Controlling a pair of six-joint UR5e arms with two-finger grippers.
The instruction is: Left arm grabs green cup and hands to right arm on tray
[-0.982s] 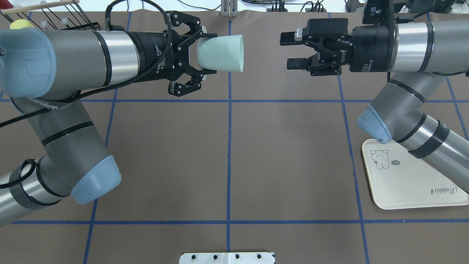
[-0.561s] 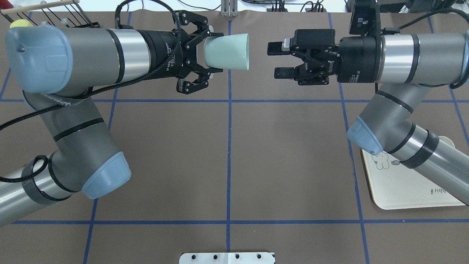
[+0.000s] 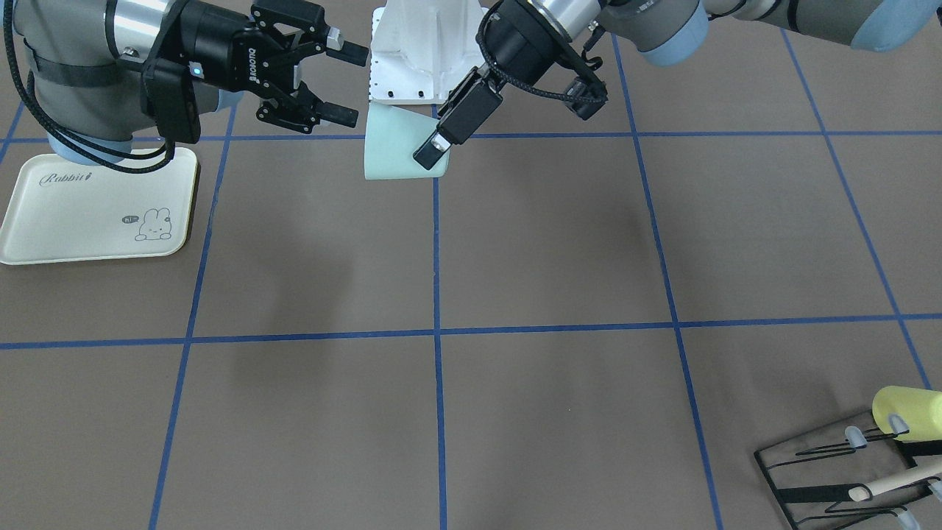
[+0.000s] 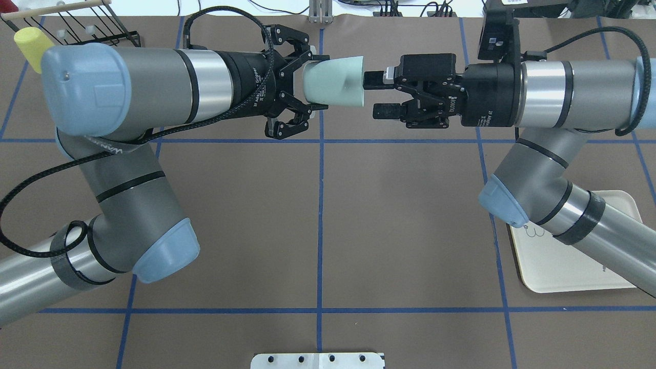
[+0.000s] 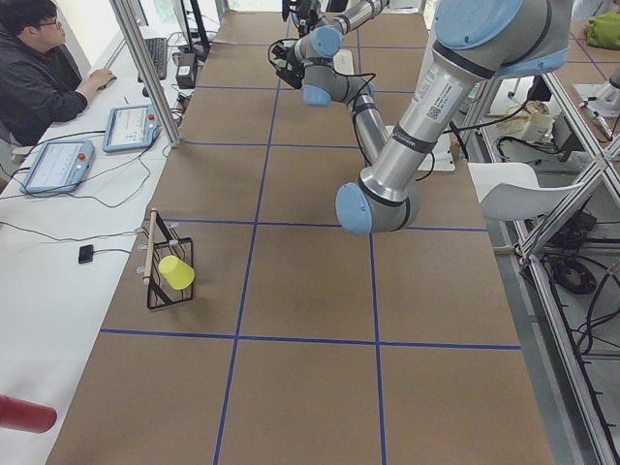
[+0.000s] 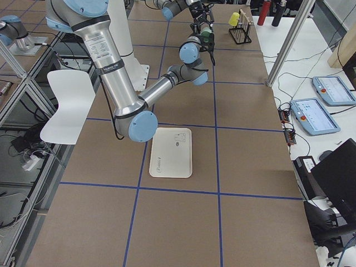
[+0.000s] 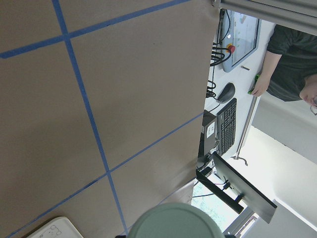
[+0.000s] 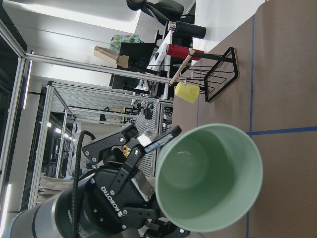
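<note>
The left gripper [image 4: 307,82] is clamped on the base end of the green cup [image 4: 335,82]. It holds the cup on its side in the air above the far middle of the table, just over the centre tape line, with the mouth turned right. Facing it, the right gripper [image 4: 380,95] has its jaws apart. In the overhead view one of its fingers lines up with the middle of the mouth at the rim, and the other sits just past the near edge of the rim. Whether either finger touches the cup cannot be told.

The step in hand looks like the handover itself. That line-up suggests a pinch on the cup's near wall, one finger inside and one outside. The right gripper should probably slide further along the wall before closing, since the tumbler is smooth and tapered and a grip at the very lip could slip. The left gripper would do best to let go only once that pinch is firm.

The right wrist view looks straight into the cup and shows nothing inside. The cream tray [image 3: 73,221] lies at the right, well apart from the cup, showing its bunny drawing and script. A yellow cup [image 4: 32,43] lies tilted on the wire rack [image 3: 809,456] in the far left corner.
</note>
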